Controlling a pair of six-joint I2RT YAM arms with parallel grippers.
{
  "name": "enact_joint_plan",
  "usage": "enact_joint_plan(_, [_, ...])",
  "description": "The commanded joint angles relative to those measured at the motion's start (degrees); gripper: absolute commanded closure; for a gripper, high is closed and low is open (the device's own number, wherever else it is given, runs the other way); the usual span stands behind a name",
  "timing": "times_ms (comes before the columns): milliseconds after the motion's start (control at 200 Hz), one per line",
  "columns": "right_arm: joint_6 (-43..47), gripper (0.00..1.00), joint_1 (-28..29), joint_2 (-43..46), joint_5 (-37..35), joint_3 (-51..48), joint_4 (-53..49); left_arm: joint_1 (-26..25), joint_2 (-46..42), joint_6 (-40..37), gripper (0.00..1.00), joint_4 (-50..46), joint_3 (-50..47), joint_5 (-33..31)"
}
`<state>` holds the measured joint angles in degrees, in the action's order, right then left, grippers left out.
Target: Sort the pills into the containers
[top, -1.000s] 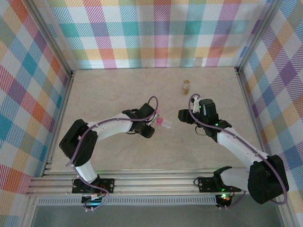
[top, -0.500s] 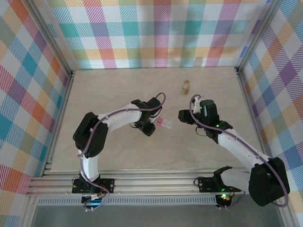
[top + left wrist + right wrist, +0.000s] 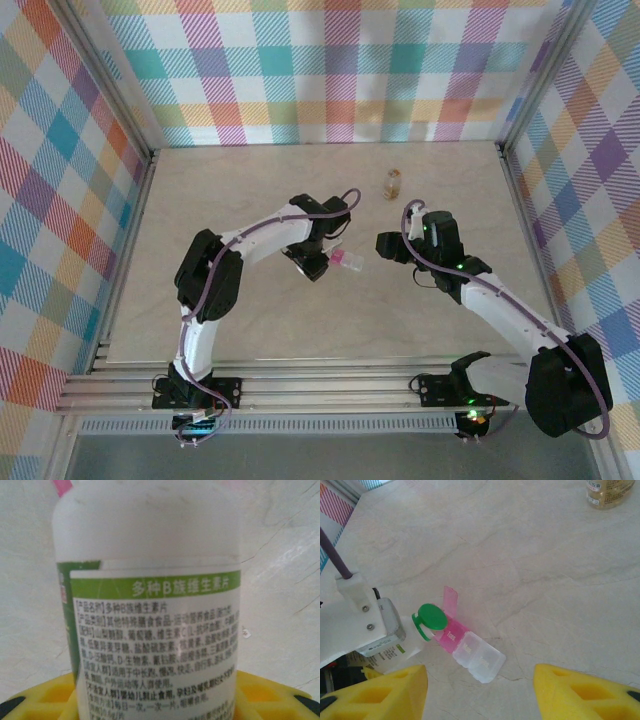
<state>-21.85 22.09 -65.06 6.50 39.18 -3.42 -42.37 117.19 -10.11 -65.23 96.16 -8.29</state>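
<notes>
Swinging inward over the last second, my left arm's elbow now sits nearer the middle of the table, while the left gripper (image 3: 314,264) has kept its place and the right gripper (image 3: 386,245) has not stirred. The pill-box strip (image 3: 471,649) lies flat just ahead of my left fingertips and, from my right wrist, ahead between my spread yellow fingers (image 3: 395,690). It has a pink compartment (image 3: 451,635) with its lid (image 3: 450,599) raised, then clear ones beside it. My left jaws are clamped on a white bottle (image 3: 150,605) with a green label. It is tipped so its mouth is right at the strip's pink end, with its green cap (image 3: 432,617) flipped open. My right jaws stand apart, holding nothing. Farther out beyond my right gripper an amber bottle (image 3: 392,183) stands upright. Everything rests on a pale marbled table (image 3: 230,190), enclosed on three sides by pastel plaid walls (image 3: 330,70).
</notes>
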Motion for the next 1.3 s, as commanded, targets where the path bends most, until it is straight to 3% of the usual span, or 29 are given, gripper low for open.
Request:
enact_joint_plan(0, [-0.5, 0.4, -0.3, 1.0, 0.9, -0.3, 1.6, 0.7, 1.2, -2.8, 1.0, -6.4, 3.8, -2.8])
enact_joint_plan(350, [-0.7, 0.4, -0.3, 0.4, 1.4, -0.4, 2.0, 0.4, 4.2, -4.6, 1.0, -9.7, 8.4, -4.6])
enact_joint_plan(565, [-0.8, 0.4, -0.3, 0.3, 2.1, -0.4, 2.1, -0.8, 6.2, -5.7, 1.0, -10.3, 9.6, -10.6])
enact_joint_plan(1295, [-1.3, 0.4, -0.3, -0.4, 3.0, -0.3, 2.3, -6.7, 7.4, -9.8, 1.0, -9.1, 7.0, -22.1])
